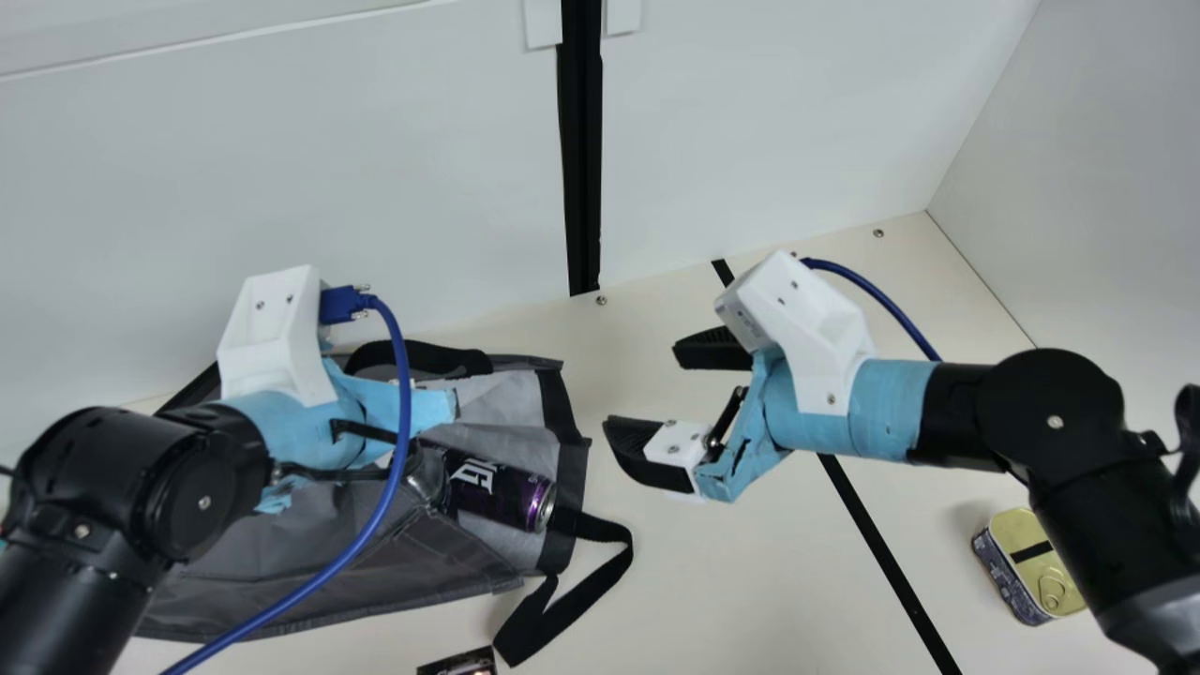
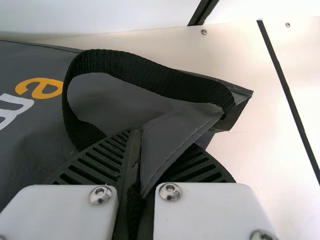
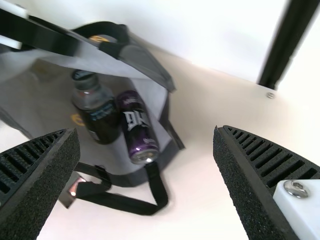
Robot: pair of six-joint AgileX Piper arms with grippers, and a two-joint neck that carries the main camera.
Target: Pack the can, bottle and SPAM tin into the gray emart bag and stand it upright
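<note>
As seen in the main view, the gray emart bag (image 1: 300, 530) lies on its side on the tabletop (image 1: 741, 581). The left claw (image 1: 427, 410) is clamped on a fold of its gray fabric. Just inside the mouth rests the purple can (image 1: 487, 489), with the bottle (image 3: 101, 112) beside it. A black strap (image 3: 120, 201) loops out from the mouth. The right claw (image 1: 647, 389) stands open, apart from the bag. The SPAM tin (image 1: 1022, 536) sits upright on the tabletop, outside the bag and well apart.
</note>
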